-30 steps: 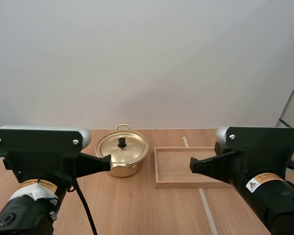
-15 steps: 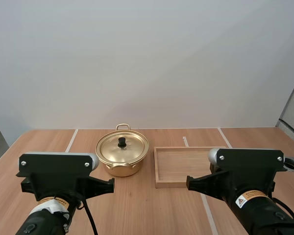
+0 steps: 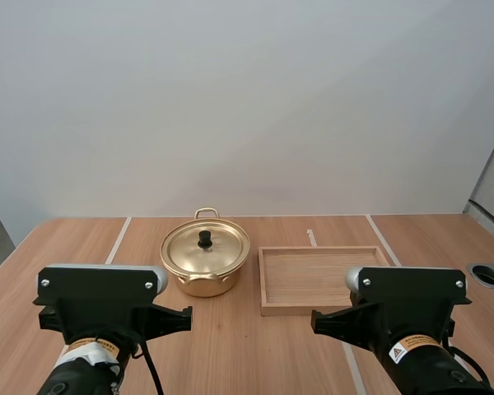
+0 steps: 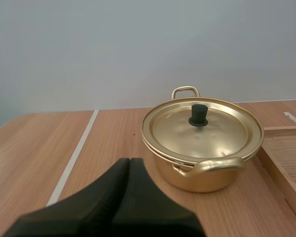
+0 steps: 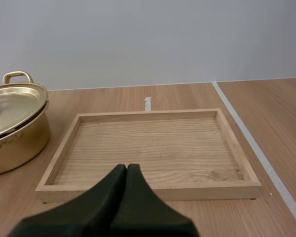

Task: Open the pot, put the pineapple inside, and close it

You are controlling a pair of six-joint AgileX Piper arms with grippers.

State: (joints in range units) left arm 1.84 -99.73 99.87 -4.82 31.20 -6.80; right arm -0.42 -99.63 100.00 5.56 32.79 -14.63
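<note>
The golden pot (image 3: pixel 204 278) stands on the wooden worktop (image 3: pixel 247 354), left of centre. Its lid (image 3: pixel 216 253) sits flat on the rim, with the black knob (image 3: pixel 205 239) upright in the middle. Two loop handles stick out from the pot's body: the near handle (image 4: pixel 212 165) faces the arms, and the far handle (image 4: pixel 185 91) is on the opposite side.

Just beside the pot, on its right, lies a shallow rectangular wooden tray (image 3: pixel 265 284), with a narrow strip of worktop between them. The tray's floor is pale grained wood. A white tape line (image 4: pixel 74 158) runs along the worktop left of the pot, and another tape line (image 5: pixel 251 140) runs to the right of the tray. A short white mark (image 5: pixel 147 103) sits just beyond the tray's far wall.

The left hand (image 4: pixel 129 161) hangs low over the worktop in front of the pot and apart from it. Its fingers are pressed together into one dark wedge, pinching nothing, with the tip aimed toward the pot. The right hand (image 5: pixel 127 168) is also pressed together on nothing. It is short of the tray's near wall and points at the middle of the tray.
</note>
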